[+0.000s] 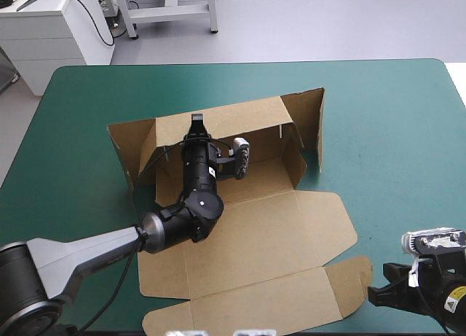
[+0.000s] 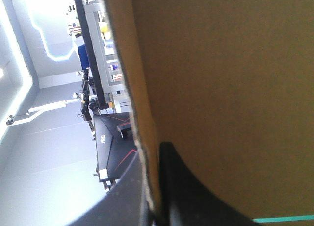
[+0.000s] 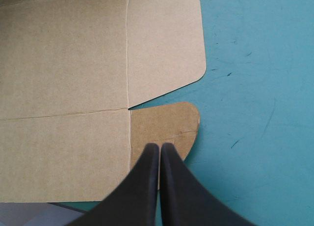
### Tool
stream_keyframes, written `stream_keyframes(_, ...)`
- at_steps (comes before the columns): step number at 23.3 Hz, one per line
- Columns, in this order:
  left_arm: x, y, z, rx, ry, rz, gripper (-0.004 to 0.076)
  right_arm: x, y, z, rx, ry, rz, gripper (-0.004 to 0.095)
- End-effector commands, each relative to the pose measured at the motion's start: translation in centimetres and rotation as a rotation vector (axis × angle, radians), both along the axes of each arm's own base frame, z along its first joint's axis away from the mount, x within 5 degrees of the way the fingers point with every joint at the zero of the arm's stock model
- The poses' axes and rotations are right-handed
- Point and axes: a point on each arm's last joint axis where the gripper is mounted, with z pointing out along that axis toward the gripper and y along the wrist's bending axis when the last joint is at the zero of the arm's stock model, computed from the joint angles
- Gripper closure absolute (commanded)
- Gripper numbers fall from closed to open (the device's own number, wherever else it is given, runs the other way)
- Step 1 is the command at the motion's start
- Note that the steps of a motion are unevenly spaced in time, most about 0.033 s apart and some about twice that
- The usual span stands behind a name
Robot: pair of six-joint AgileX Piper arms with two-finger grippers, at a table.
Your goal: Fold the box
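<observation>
The brown box [image 1: 255, 234] lies mid-table with its far walls raised and its lid flat toward the near edge. My left gripper [image 1: 196, 122] reaches into the tray and is shut on the far wall's top edge. In the left wrist view the wall [image 2: 221, 88] fills the right part of the picture, and the left gripper [image 2: 152, 155] has one black finger on each side of the board's edge. My right gripper [image 1: 376, 294] hovers at the lid's near right corner. Seen from the right wrist, the right gripper [image 3: 160, 146] is shut with nothing in it, over the small rounded flap [image 3: 169, 123].
An end flap [image 1: 320, 128] stands upright at the box's far right corner. The teal-green cover [image 1: 393, 132] stretches wide to the right of the box and beyond its far wall. The lid's front flap [image 1: 247, 307] reaches almost to the table's near edge.
</observation>
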Motion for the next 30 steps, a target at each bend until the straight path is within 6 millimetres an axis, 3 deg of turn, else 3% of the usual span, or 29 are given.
stream_keyframes(1,-1.8,-0.2,1.5,-0.034,-0.028,-0.081,0.0731,0.8,-0.1,1.1,0.021,-0.090,-0.042,0.0910)
stream_keyframes(5,-3.0,0.0,2.1,-0.044,-0.041,-0.114,0.0731,1.8,-0.2,1.4,0.012,-0.110,-0.077,0.0910)
stream_keyframes(8,-3.9,0.2,2.5,-0.021,-0.073,-0.140,0.0731,4.4,0.0,1.9,-0.043,-0.041,-0.066,0.0910)
stream_keyframes(12,-4.7,-0.6,2.3,-0.013,-0.060,-0.205,0.0731,11.0,1.0,5.4,-0.126,-0.039,0.001,0.0910)
stream_keyframes(16,-4.7,-0.7,2.5,0.003,-0.089,-0.228,0.0731,18.8,2.4,10.7,-0.168,-0.100,0.053,0.0910)
stream_keyframes(21,-4.7,-0.7,2.5,0.003,-0.089,-0.228,0.0731,26.8,2.8,13.1,-0.176,-0.116,0.041,0.0910)
stream_keyframes(22,-4.7,-0.7,2.5,0.003,-0.089,-0.228,0.0731,28.5,2.6,13.0,-0.141,-0.108,0.033,0.0910)
stream_keyframes(26,-4.7,-0.7,2.5,0.003,-0.089,-0.228,0.0731,32.1,2.1,12.4,-0.042,-0.095,0.037,0.0910)
stream_keyframes(30,-4.7,-0.7,2.5,0.003,-0.089,-0.228,0.0731,35.5,1.9,9.5,-0.022,-0.001,0.041,0.0910)
